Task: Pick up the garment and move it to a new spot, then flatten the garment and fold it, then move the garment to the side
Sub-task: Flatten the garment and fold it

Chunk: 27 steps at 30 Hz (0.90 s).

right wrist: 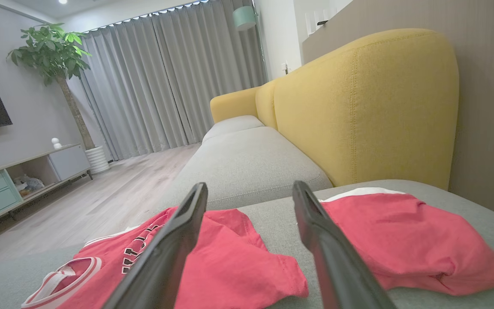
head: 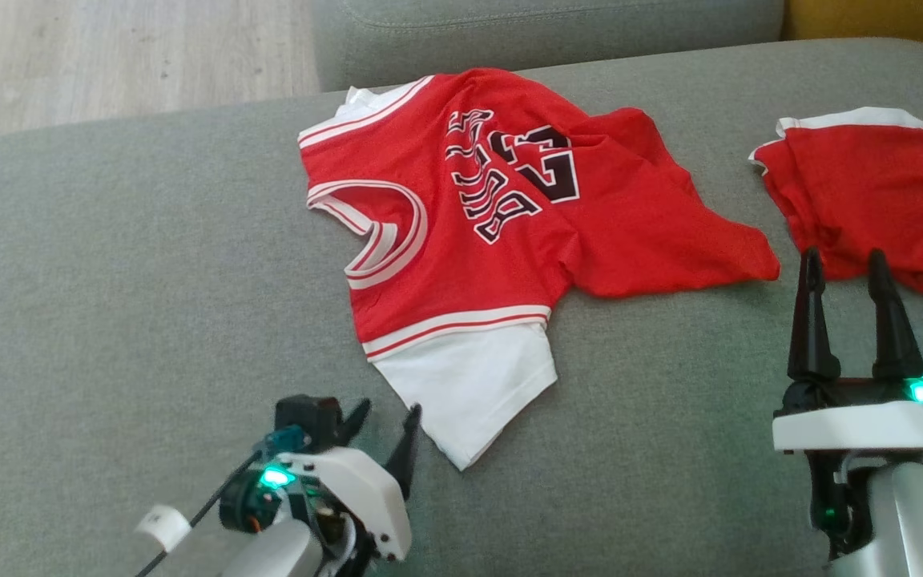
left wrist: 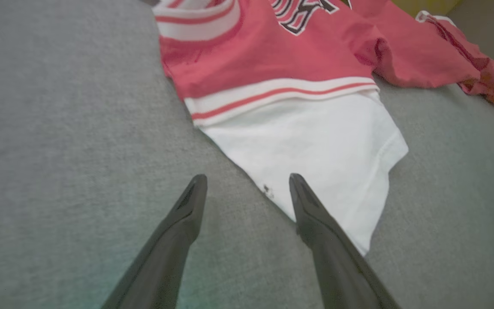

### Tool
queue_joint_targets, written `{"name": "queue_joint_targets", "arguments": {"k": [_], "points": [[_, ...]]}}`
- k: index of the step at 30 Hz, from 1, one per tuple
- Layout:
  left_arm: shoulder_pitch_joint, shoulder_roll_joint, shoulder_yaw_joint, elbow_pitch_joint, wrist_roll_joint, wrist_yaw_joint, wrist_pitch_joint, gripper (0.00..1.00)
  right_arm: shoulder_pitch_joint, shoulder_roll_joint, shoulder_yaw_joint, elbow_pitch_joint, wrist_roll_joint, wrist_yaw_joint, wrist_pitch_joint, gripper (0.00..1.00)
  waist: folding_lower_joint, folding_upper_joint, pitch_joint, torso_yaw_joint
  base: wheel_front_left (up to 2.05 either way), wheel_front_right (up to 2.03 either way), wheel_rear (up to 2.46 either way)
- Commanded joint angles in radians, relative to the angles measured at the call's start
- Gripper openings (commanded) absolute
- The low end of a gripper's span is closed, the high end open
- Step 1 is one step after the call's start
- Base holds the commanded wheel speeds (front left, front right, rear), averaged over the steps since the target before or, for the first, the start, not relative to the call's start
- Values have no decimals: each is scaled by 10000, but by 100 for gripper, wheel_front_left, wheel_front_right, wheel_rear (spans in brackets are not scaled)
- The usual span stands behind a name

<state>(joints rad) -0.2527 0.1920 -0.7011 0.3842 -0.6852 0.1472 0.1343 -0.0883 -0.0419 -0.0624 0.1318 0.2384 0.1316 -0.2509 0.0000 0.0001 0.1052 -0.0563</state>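
left gripper (head: 389, 410) and right gripper (head: 844, 264) open; left sits at jersey's (head: 461, 200) white sleeve (head: 473, 385) near seat's (head: 109, 280) front edge, single-layer pinch would likely bunch it.

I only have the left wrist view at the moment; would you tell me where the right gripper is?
Observer: The right gripper is open, raised above the sofa seat by the near edge of a second red garment, right of the jersey.
Operator: Thank you. What is printed on the jersey?
Observer: Black lettering with the number 23, lying sideways and wrinkled.
Operator: Does the sofa go on past the garments?
Observer: Yes, another grey seat cushion continues beyond them, along a yellow backrest.
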Motion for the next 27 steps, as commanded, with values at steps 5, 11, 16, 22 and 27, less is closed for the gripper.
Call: {"name": "queue_joint_targets", "arguments": {"k": [5,11,16,22,27], "points": [[-86,222,57,-451,-224,-106,781,100,-207,-83,338,-310,103,-9,-109,100,0,-1,127,-131,0,0,0],[-216,313,-157,-618,-388,-324,1425,100,-322,-83,327,-340,165,-9,-109,100,0,-1,355,-256,0,0,0],[-273,264,-344,-774,-556,-584,1768,100,-380,-83,319,-317,207,-9,-109,100,0,-1,461,-350,0,0,0],[-270,195,-516,-934,-681,-736,1999,100,-437,-83,298,-281,257,-9,-109,100,0,-1,503,-450,0,0,0],[-347,154,-557,-1019,-678,-795,1938,32,-481,-83,279,-264,283,-9,-109,100,0,-1,542,-488,0,0,0]]}}
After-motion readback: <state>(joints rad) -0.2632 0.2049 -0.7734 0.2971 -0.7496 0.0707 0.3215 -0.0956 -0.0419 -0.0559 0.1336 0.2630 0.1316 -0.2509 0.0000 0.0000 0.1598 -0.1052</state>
